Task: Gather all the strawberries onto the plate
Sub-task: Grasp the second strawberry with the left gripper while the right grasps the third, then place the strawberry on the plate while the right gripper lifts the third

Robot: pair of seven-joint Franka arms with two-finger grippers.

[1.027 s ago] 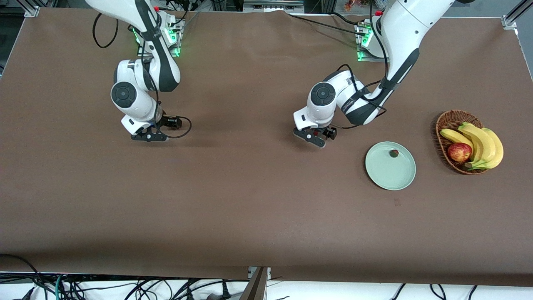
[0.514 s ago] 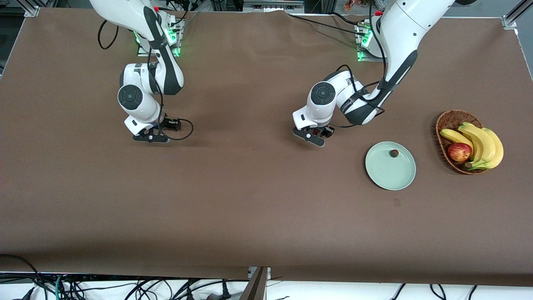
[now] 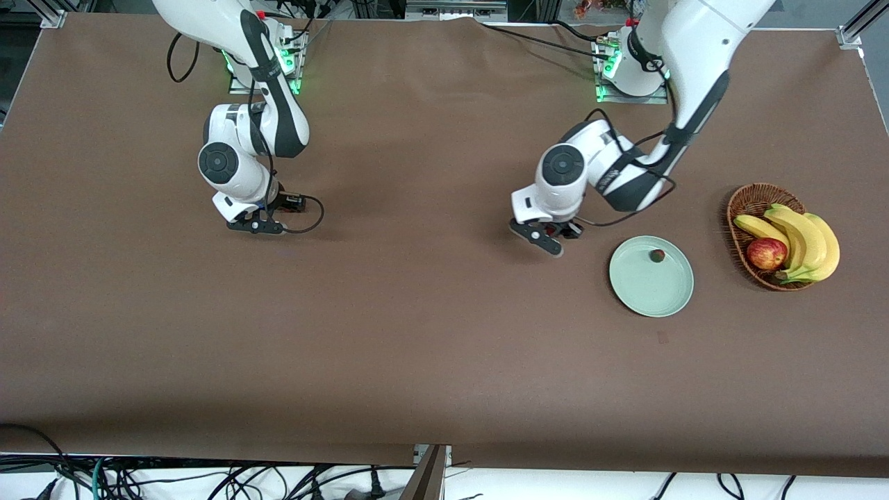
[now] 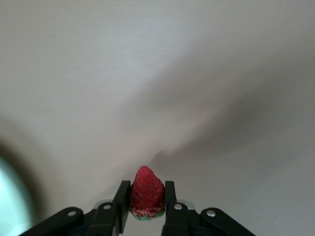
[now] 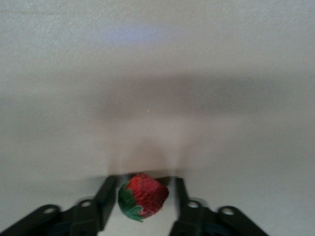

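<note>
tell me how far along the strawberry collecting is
One strawberry already lies in the plate. The left hand is shut on a second strawberry over bare table beside the plate. The third strawberry sits between the right hand's open fingers, not yet gripped. Two deliveries remain.

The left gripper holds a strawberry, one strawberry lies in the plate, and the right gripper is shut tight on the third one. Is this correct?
Not quite. The right wrist view shows the right gripper open, its fingers apart from the strawberry between them. The left gripper does hold a strawberry, and one lies in the plate.
</note>
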